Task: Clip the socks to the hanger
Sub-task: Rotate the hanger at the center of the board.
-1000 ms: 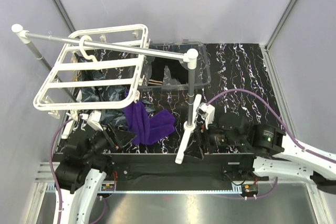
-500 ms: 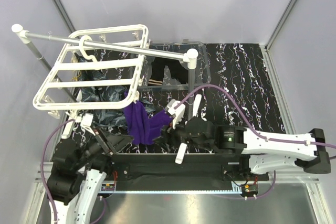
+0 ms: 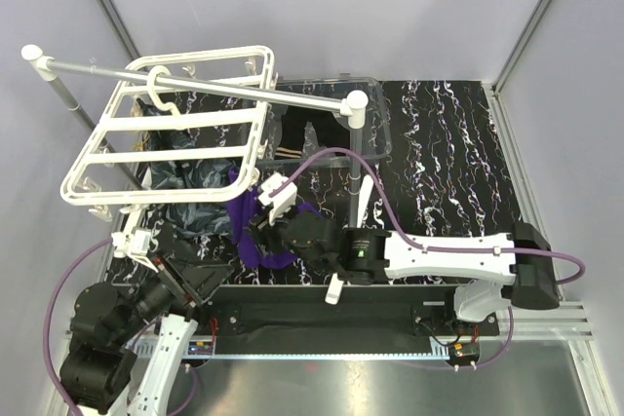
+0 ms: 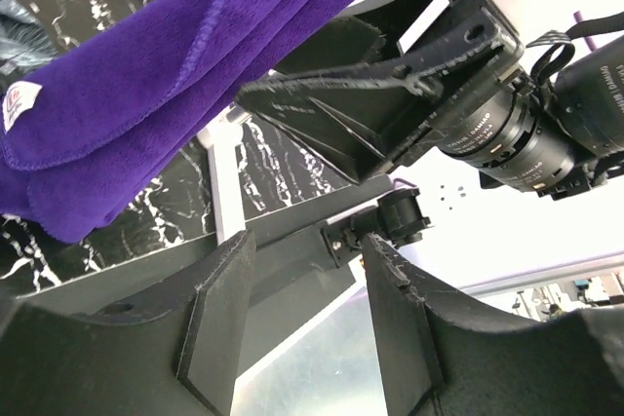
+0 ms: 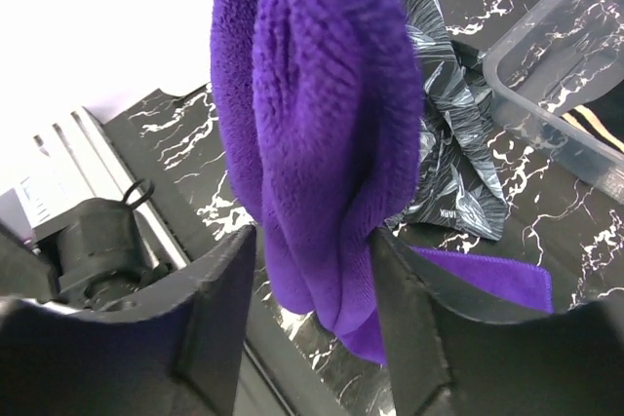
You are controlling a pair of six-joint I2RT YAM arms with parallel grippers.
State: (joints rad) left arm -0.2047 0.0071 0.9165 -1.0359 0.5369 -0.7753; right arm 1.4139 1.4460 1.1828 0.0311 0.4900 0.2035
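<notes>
**A:** Where is the purple sock (image 5: 322,124)?

**B:** It hangs in a fold from the near right corner of the hanger (image 3: 98,139), and its lower end reaches down to the table (image 3: 439,163). I think a clip there has its top edge, though the clip itself is hard to make out.

**A:** And the grippers?

**B:** The right gripper (image 5: 310,270) has a finger on each side of the hanging fold. The fabric fills the gap and touches both fingers, so I read it as still closing on the sock. The left gripper (image 4: 304,270) is raised at the near edge with a moderate gap between its fingers and nothing in it.

**A:** So how far along is the task?

**B:** It looks early. At most one sock is on the hanger and the rest are unclipped. A crumpled dark grey plastic bag lies on the table under the frame. The black sock with tan stripes (image 3: 292,143) is in the clear bin (image 5: 531,94).

**A:** What's the count?

**B:** There is one hanger, hooked over one rod stand (image 3: 353,148). There is one bin, one purple sock and one striped sock. Two arms are in view.
</notes>
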